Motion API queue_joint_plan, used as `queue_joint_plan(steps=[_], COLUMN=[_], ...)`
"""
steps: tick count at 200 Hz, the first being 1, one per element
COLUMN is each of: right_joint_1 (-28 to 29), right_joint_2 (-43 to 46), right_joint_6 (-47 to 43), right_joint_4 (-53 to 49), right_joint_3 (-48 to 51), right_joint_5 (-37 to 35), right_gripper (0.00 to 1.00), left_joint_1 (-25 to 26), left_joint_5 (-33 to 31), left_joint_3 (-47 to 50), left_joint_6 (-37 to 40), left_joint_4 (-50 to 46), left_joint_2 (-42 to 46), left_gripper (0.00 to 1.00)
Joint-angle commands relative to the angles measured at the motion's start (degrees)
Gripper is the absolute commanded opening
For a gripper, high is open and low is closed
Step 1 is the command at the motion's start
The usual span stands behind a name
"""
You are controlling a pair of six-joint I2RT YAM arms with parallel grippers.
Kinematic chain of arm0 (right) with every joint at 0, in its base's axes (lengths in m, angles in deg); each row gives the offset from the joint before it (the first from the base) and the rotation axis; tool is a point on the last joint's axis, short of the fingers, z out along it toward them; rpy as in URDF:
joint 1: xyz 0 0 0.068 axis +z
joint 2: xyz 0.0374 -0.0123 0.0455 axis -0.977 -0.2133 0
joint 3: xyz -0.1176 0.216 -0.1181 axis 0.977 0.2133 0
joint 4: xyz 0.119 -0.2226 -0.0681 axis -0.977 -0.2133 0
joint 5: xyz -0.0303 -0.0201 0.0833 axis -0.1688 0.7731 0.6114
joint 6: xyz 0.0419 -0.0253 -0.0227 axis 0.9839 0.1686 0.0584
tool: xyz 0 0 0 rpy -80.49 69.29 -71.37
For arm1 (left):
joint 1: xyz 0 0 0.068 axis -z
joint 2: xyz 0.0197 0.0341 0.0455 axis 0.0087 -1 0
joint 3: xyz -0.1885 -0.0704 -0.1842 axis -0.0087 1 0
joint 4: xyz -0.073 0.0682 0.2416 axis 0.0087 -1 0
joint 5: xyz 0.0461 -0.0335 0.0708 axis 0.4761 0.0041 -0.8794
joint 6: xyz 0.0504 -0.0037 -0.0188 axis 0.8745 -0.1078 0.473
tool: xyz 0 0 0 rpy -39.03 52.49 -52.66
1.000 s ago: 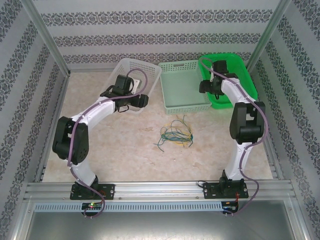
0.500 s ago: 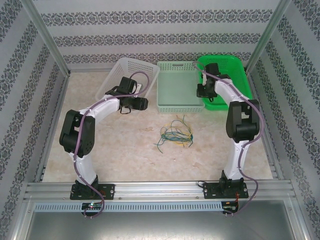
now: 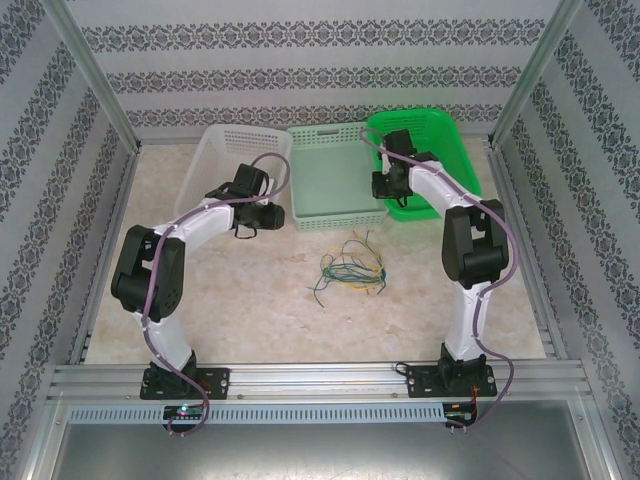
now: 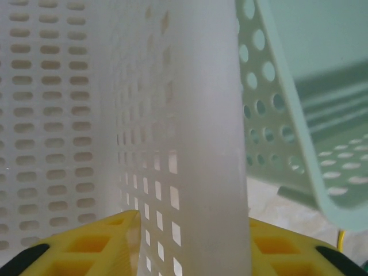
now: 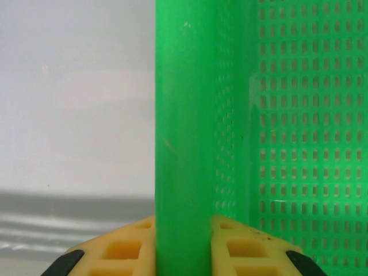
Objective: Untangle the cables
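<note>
None of the untangling proper is looking done to us yet. The cables (image 3: 350, 268) are lying in one loose knot of yellow, blue and dark green strands on the table (image 3: 250, 300), on the near side of the pale green basket (image 3: 340, 180) and apart from its front rim. We are not seeing any single strand pulled free of the bundle.

Both arms are working at the baskets instead. The left gripper (image 4: 192, 247) is sitting at the left side of the pale green basket, where its yellow pads (image 4: 98, 244) are bracketing the rim of the white basket (image 3: 225, 150). The jaws are standing partly apart with that rim between them, and we are judging that they are not clamping it yet. The right gripper (image 5: 184, 244) is sitting at the right side of the pale green basket, its pads (image 5: 238, 247) pressing close on both faces of the wall of the bright green basket (image 3: 440, 140), so it is holding that one firmly.

We are reading this as a setting-out step, with the two outer baskets being arranged beside the pale green basket. Nearly everything is remaining: reaching the bundle in front of the pale green basket, teasing each colour out, and laying the strands apart.
</note>
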Motion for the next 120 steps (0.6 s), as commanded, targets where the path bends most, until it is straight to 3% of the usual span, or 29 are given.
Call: queue_joint_plan(steps=[1, 48, 82, 120], right_joint_1=[2.50, 3.95, 2.93, 2.99], right_joint_2=[0.53, 3.76, 8.13, 15.50], right_joint_6=[5.31, 12.03, 15.43, 16.01], right_joint_4=[1.02, 3.23, 5.29, 11.89], right_joint_3=[2.46, 4.72, 9.21, 16.35], right_joint_5=[7.01, 5.62, 2.81, 5.14], right_gripper=[0.19, 0.25, 0.26, 0.52], left_joint_1=[-1.03, -1.69, -5.21, -6.33], left_joint_5=[-2.16, -6.10, -6.68, -2.29], left_joint_3=[2.59, 0.81, -0.73, -3.54], left_joint_6=[-7.16, -12.29, -15.36, -11.28], left_joint_4=[-0.41, -1.65, -0.46, -1.36], left_joint_2=[3.27, 3.24, 2.67, 2.00], left_gripper=[0.40, 0.40, 0.28, 0.24])
